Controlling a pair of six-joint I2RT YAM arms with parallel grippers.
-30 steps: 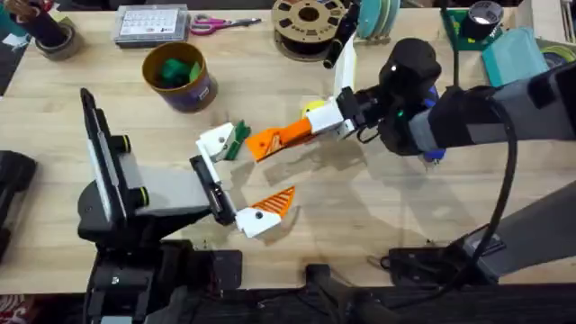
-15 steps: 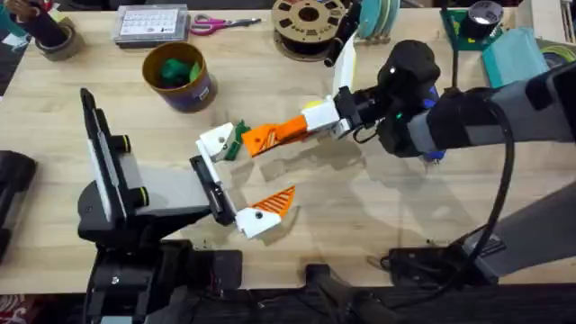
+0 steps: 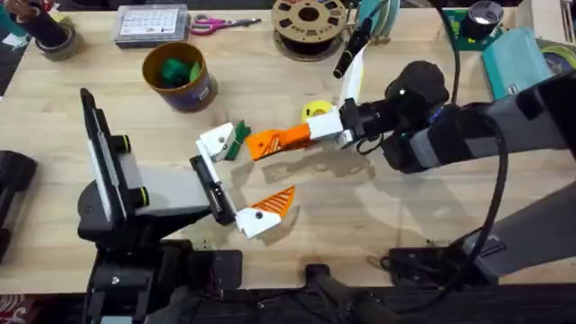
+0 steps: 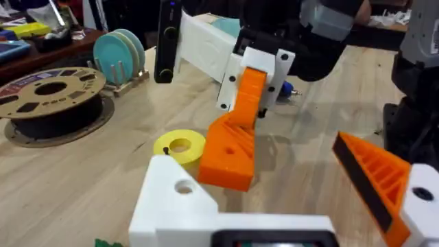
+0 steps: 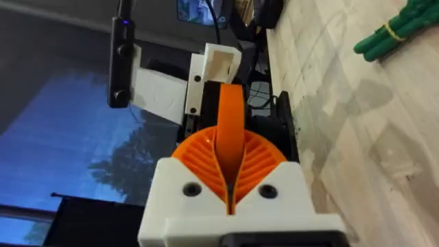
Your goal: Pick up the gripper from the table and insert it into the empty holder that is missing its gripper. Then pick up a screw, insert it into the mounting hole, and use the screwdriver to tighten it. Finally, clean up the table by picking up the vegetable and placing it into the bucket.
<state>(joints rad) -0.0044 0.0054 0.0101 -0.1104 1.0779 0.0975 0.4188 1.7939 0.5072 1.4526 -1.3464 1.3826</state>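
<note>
My right gripper [image 3: 315, 131] is shut on the orange gripper [image 3: 277, 140], held level a little above the table. Its free end points at the holder [image 3: 216, 141], the bare white upper finger of my left gripper [image 3: 241, 178], and stops just short of it. The left gripper stands wide open; its other finger carries an orange ribbed pad [image 3: 277, 202]. In the left wrist view the orange gripper [image 4: 232, 144] hangs beside the holder [image 4: 180, 200]. The vegetable [image 3: 238, 140] lies against the holder. The bucket [image 3: 183, 77] stands at the back left. A blue bit of the screwdriver [image 4: 287, 88] shows behind the right gripper.
A yellow disc [image 3: 315, 110] lies just behind the right gripper. Bright green lumps [image 3: 178, 69] sit in the bucket. A brown filament spool [image 3: 309, 20], scissors [image 3: 219, 22] and a screw box [image 3: 151, 24] line the back edge. A teal case [image 3: 515, 54] is at the back right.
The right gripper carried the orange gripper left toward the holder, then drew back a little to the right. The left arm has not moved.
</note>
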